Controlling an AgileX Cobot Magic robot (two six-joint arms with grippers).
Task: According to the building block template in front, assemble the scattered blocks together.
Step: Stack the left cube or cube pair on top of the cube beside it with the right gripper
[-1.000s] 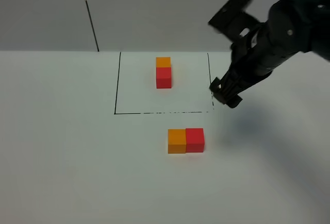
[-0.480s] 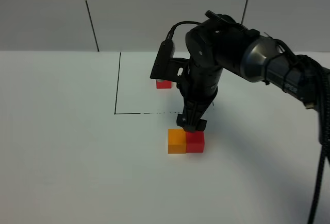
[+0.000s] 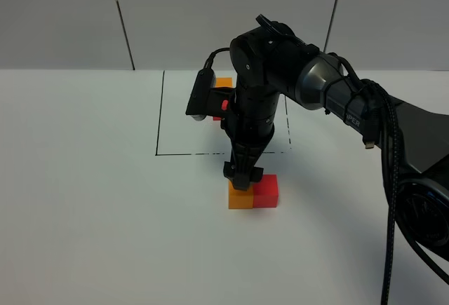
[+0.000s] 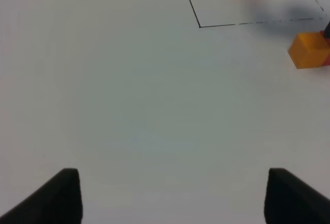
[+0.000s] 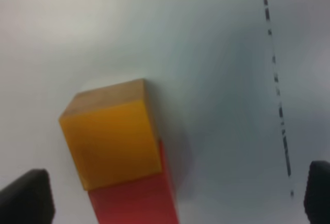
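We've got the orange cube and the red cube touching, orange left, red right, just near of the black outline, the template pair half hidden behind the arm farther back. The right gripper hangs right over the orange cube, jaws wide and empty, and we fear a finger dropping onto the seam could knock the red one askew or drag both. The left gripper hovers wide and empty over bare table, well off left.
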